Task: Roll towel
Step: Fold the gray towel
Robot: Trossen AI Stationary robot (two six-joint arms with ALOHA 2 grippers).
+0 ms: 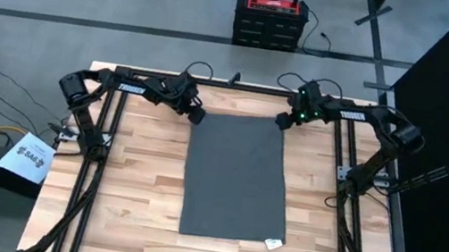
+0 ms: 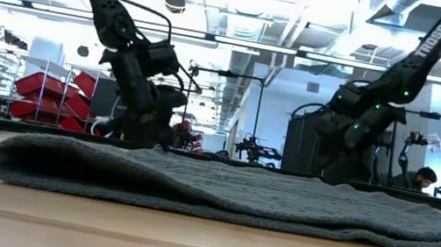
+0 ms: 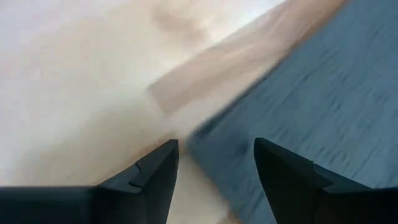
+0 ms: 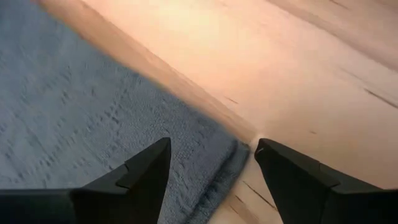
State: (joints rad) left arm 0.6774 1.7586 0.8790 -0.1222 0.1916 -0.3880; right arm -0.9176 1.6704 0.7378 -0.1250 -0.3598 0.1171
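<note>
We see the towel (image 1: pixel 237 178) lying flat in the middle of the wooden bench (image 1: pixel 140 176). Its small white tag (image 1: pixel 273 243) sits at the corner toward 5 o'clock. Our left gripper (image 1: pixel 196 113) is low over the towel's corner at 11 o'clock, and its fingers (image 3: pixel 155 180) are apart with the corner edge between them. Our right gripper (image 1: pixel 283 121) is low over the corner at 1 o'clock, fingers (image 4: pixel 146 171) apart around that corner too.
</note>
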